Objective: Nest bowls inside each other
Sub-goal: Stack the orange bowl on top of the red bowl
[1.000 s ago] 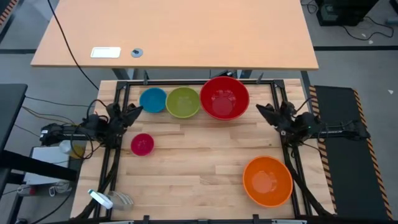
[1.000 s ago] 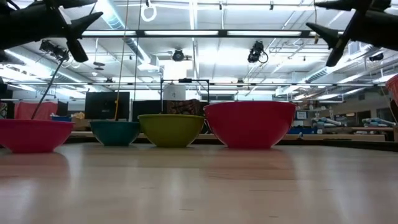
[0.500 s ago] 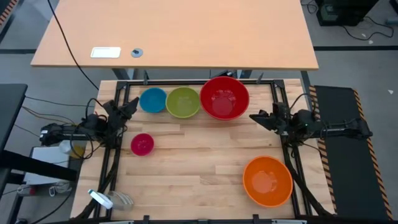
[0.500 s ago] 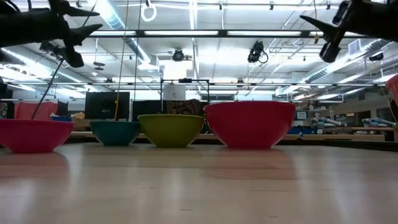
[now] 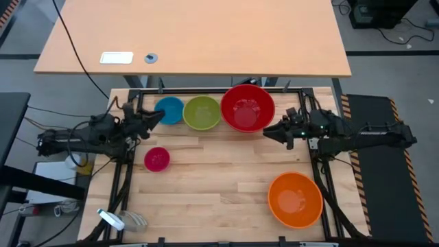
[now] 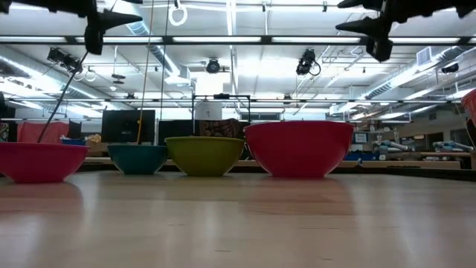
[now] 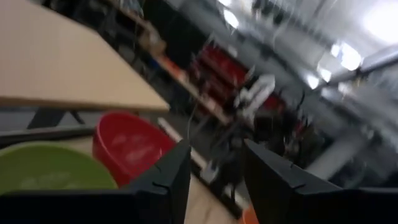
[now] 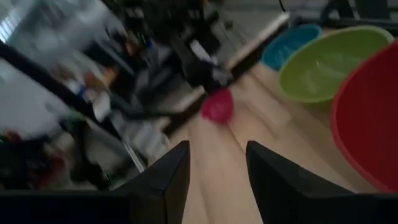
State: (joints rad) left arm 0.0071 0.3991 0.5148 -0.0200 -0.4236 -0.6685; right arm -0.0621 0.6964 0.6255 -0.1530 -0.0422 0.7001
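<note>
Three bowls stand in a row along the far edge: blue (image 5: pixel 169 110), yellow-green (image 5: pixel 202 113) and the big red one (image 5: pixel 247 108). The small pink bowl (image 5: pixel 157 159) sits on the table at the left. The orange bowl (image 5: pixel 295 199) sits at the near right. My left gripper (image 5: pixel 154 118) hovers high beside the blue bowl, open, with nothing between its fingers (image 7: pixel 171 183). My right gripper (image 5: pixel 269 132) hovers high just off the red bowl's right side, also open and holding nothing (image 8: pixel 217 180). Both show at the top of the low view, left (image 6: pixel 119 18) and right (image 6: pixel 357 26).
A black frame rail (image 5: pixel 206 90) runs along the table's far edge and sides. A larger desk (image 5: pixel 192 41) stands beyond it. A metal tool (image 5: pixel 113 219) lies at the near left corner. Bare wood (image 5: pixel 212 178) spans the table's middle.
Both grippers have tipped up from a downward slant to about level. My left gripper has reached toward the table's right, nearing the blue bowl. My right gripper has reached toward the table's left, alongside the red bowl. The bowls have kept still.
</note>
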